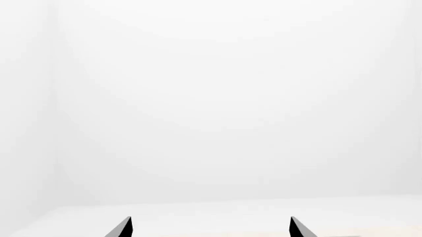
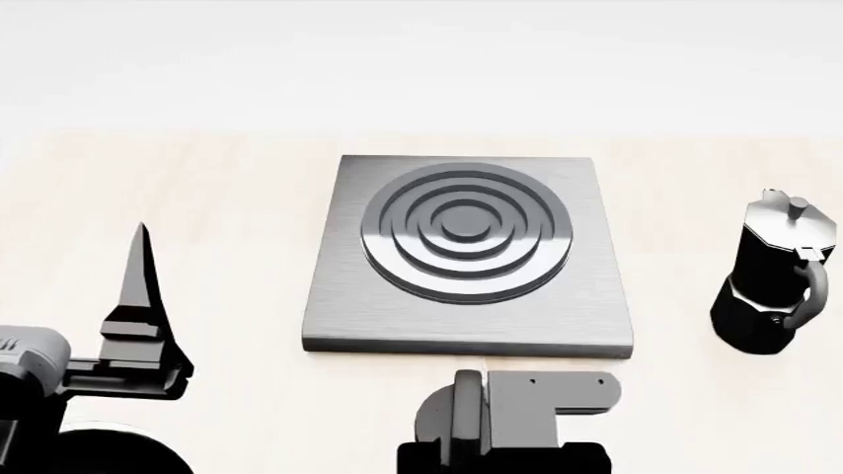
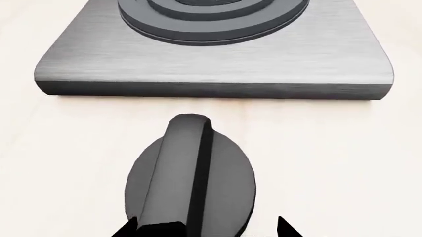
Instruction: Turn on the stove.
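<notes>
Up close, the stove [image 2: 468,296] was a flat brushed-grey slab with a ringed burner [image 2: 469,232], its black finned knob [image 3: 189,182] between the right gripper's [image 3: 205,228] parted tips, left gripper [image 1: 211,228] likewise apart.

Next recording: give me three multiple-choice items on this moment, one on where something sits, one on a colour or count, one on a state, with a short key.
1. Where does the moka pot stand?
A. On the burner
B. On the table, on the right arm's side of the stove
C. In the left gripper

2. What colour is the knob?
A. Black
B. Red
C. White

3. How does the right gripper stand?
A. Shut on the pot
B. Out of view
C. Open, a fingertip on each side of the knob's near end

Key: 1 B, the head view shows it apart from the slab; 2 A, the right wrist view shows it dark against the pale table; 3 C, the tips straddle the knob there.
</notes>
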